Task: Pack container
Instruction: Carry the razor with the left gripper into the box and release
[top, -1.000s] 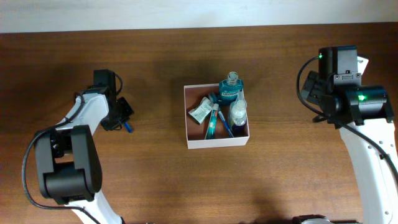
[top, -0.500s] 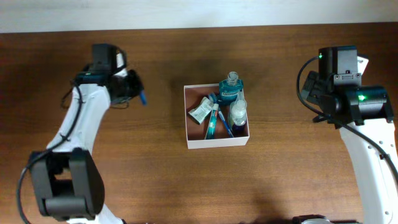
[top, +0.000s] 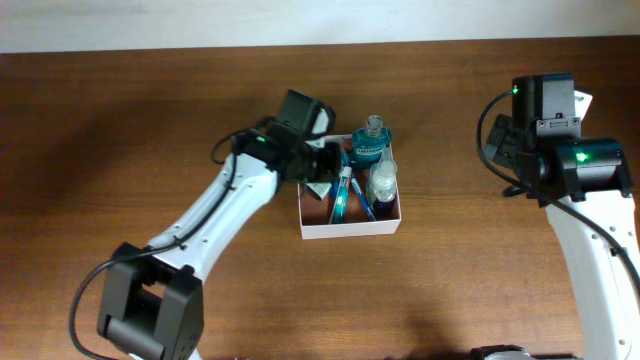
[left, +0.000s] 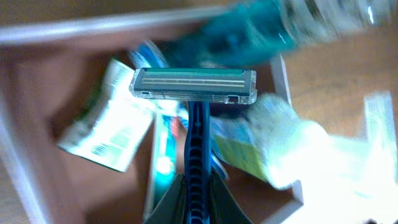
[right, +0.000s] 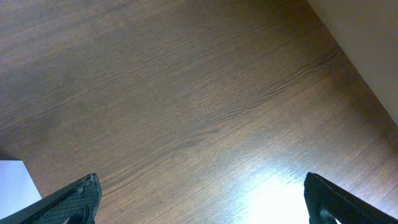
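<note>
The container (top: 346, 231) is a square white-walled box with a reddish-brown inside, at mid-table. It holds a teal bottle (top: 369, 146), a clear bottle (top: 382, 181), a teal tube (top: 341, 197) and a green-white packet (top: 321, 181). My left gripper (top: 326, 161) is over the box's left part, shut on a razor. In the left wrist view the razor (left: 193, 86) has a blue handle clamped between my fingers (left: 196, 200), head outward above the box's inside (left: 37, 99). My right gripper (right: 202, 199) is open and empty over bare wood, far right of the box (top: 503, 146).
The brown wooden table (top: 227, 304) ends at a pale wall along the back. A white corner (right: 13, 182) shows at the lower left of the right wrist view.
My left arm has swung from the table's left side rightward to above the container, carrying the razor. The right arm has not moved.
</note>
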